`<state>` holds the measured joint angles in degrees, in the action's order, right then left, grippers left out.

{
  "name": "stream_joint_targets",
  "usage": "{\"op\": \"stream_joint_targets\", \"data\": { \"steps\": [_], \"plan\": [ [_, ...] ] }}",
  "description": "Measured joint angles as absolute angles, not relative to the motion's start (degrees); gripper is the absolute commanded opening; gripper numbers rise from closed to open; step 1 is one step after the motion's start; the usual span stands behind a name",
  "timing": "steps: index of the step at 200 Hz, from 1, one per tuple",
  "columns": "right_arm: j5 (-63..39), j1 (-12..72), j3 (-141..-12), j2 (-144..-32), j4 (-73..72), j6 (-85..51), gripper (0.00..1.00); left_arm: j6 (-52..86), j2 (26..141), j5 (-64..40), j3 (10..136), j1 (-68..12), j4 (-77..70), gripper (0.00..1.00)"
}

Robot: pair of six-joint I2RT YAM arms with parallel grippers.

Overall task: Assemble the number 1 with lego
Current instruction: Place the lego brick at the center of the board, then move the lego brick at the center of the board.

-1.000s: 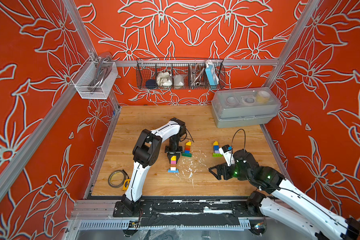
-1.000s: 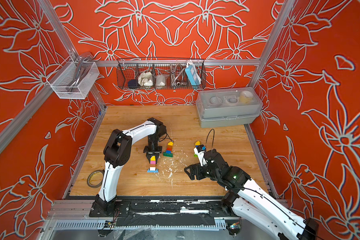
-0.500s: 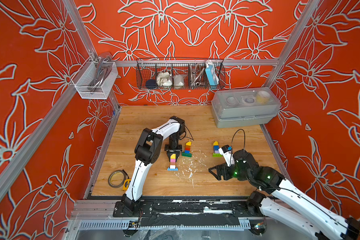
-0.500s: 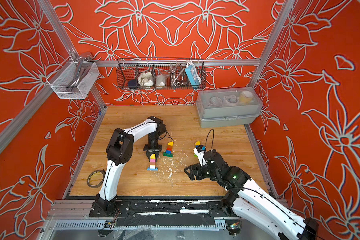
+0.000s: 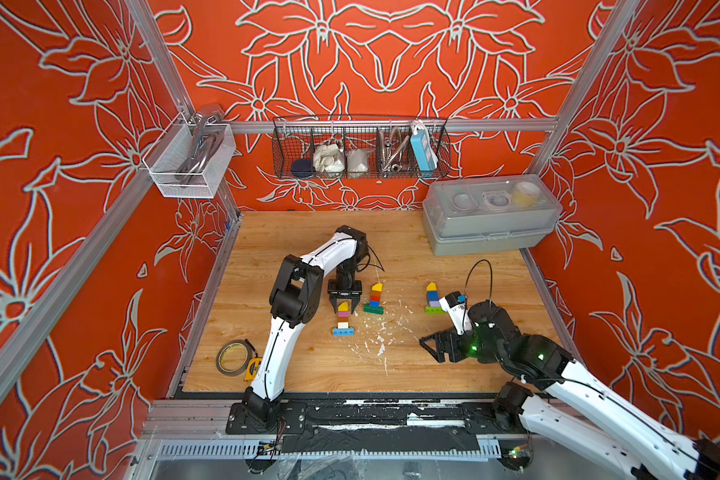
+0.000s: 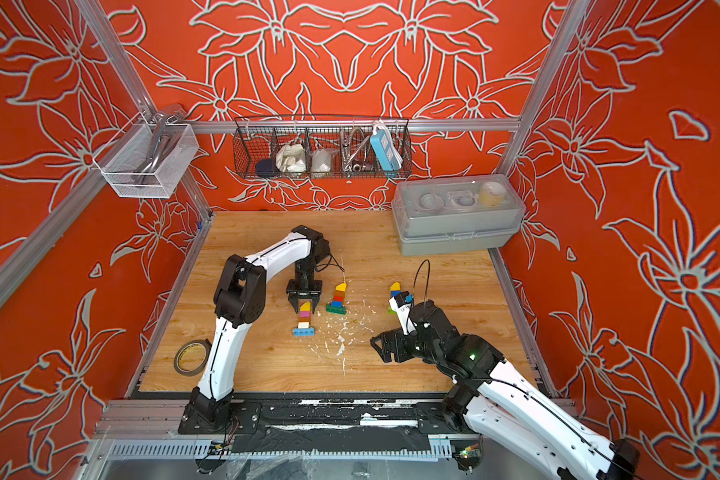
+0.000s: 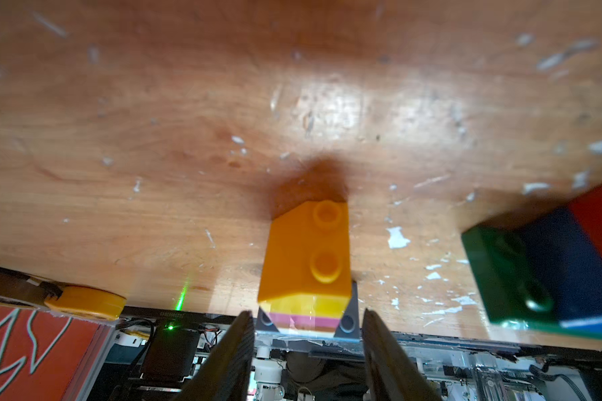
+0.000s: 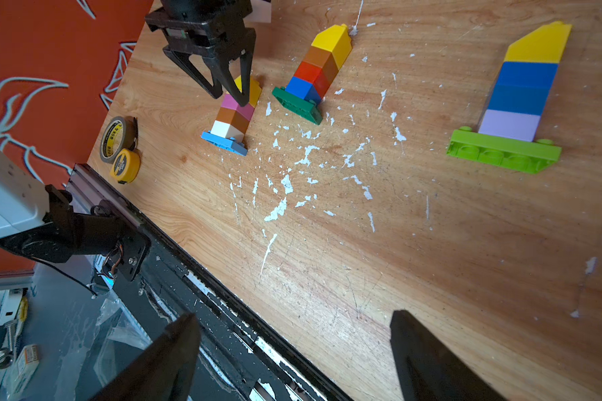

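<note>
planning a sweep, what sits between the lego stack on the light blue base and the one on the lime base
The lego stack on the green base, amid white flecks; the right wrist view shows it.

3 lego stacks (image 5: 374, 298) lie side by side on the table (image 5: 308, 241) (tape roll (image 5: 232, 357) leftward).

The table (image 5: 412, 374) is varnished wood, scuffed with white flecks. The lego bricks (image 7: 306, 257) are smooth, shiny plastic. The far basket (image 5: 333, 137) is metal wire.
</note>
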<state>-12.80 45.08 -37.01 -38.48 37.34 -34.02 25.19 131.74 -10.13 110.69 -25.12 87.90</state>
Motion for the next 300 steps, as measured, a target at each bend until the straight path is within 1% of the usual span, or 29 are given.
{"op": "stream_joint_targets", "data": {
  "steps": [22, 37, 55, 80, 95, 110, 118, 133, 151, 159, 190, 212, 231, 300],
  "plan": [
    [-11.75, 45.19, -37.50, -38.65, 38.02, -34.06, 0.91, 26.70, 127.68, -9.39, 109.95, -25.15, 87.26, 0.54],
    [-10.09, 45.19, -38.13, -38.74, 38.76, -34.11, 0.91, 28.38, 121.19, -8.86, 105.71, -25.45, 84.88, 0.53],
    [-7.99, 45.30, -38.46, -38.74, 39.16, -34.59, 0.91, 31.38, 109.51, -8.71, 96.14, -26.87, 80.47, 0.53],
    [-5.93, 45.34, -38.46, -39.46, 39.16, -35.75, 0.91, 37.69, 92.31, -9.82, 79.77, -31.86, 73.23, 0.51],
    [-5.39, 45.34, -38.46, -40.69, 39.00, -36.40, 0.91, 41.25, 85.89, -11.05, 70.46, -34.39, 68.16, 0.48],
    [-5.06, 45.34, -38.46, -42.09, 38.94, -37.01, 0.91, 44.64, 82.59, -12.03, 61.89, -35.35, 62.74, 0.46],
    [-4.97, 45.34, -38.46, -42.81, 38.87, -37.28, 0.91, 46.44, 82.15, -12.53, 57.95, -35.42, 59.64, 0.40],
    [-4.91, 45.34, -38.46, -44.36, 38.74, -37.78, 0.91, 48.16, 82.46, -12.88, 52.51, -35.42, 54.92, 0.39],
    [-4.75, 45.34, -38.46, -44.84, 38.68, -38.28, 0.91, 49.45, 83.40, -13.19, 49.58, -35.42, 50.70, 0.36],
    [-4.64, 45.39, -38.46, -44.84, 38.61, -38.35, 0.91, 49.67, 83.94, -13.23, 49.17, -35.42, 49.15, 0.34],
    [-4.03, 45.39, -38.50, -45.19, 38.59, -38.50, 0.91, 50.11, 86.54, -13.15, 49.12, -35.42, 43.20, 0.22],
    [-3.75, 45.39, -38.52, -46.13, 38.57, -38.52, 0.91, 49.98, 88.40, -12.49, 50.30, -35.29, 41.60, 0.19],
    [-3.29, 45.39, -38.63, -47.27, 38.54, -38.50, 0.91, 49.54, 90.56, -11.33, 52.18, -34.83, 41.06, 0.14],
    [-2.59, 45.39, -38.83, -48.40, 38.37, -38.37, 0.91, 45.08, 96.95, -9.37, 56.90, -29.54, 39.68, 0.11]
  ]
}}
